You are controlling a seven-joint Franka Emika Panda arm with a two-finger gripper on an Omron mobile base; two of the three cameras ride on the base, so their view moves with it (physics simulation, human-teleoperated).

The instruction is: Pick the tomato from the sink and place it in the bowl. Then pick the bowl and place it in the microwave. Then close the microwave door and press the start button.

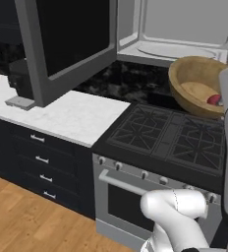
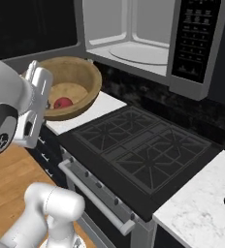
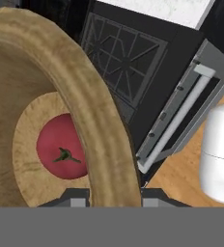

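Kitchen: white marble worktop [image 1: 71, 115] left of black stove [image 1: 170, 138].
Microwave [image 1: 180, 34]: door [image 1: 67, 44] swung open.
Bowl [image 1: 197, 83]: lifted above stove, tomato [image 1: 214, 99] inside.
Gripper [image 3: 111, 200]: clamped across bowl's rim.

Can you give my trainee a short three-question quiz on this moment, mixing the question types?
1. True or false: the small round red tomato lies inside the round light brown wooden bowl.
2. Multiple choice: the wide dark glass microwave door with its grey frame is A) shut, B) swung open, C) taken off.
3. Fill in: the two-finger gripper has one fingertip on each side of the bowl's thick ____.

Key
1. True: the tomato rests on the bowl's floor.
2. B: the door stands open, showing the grey-framed microwave with its light grey interior and round glass turntable.
3. Rim: the fingers are closed on it.
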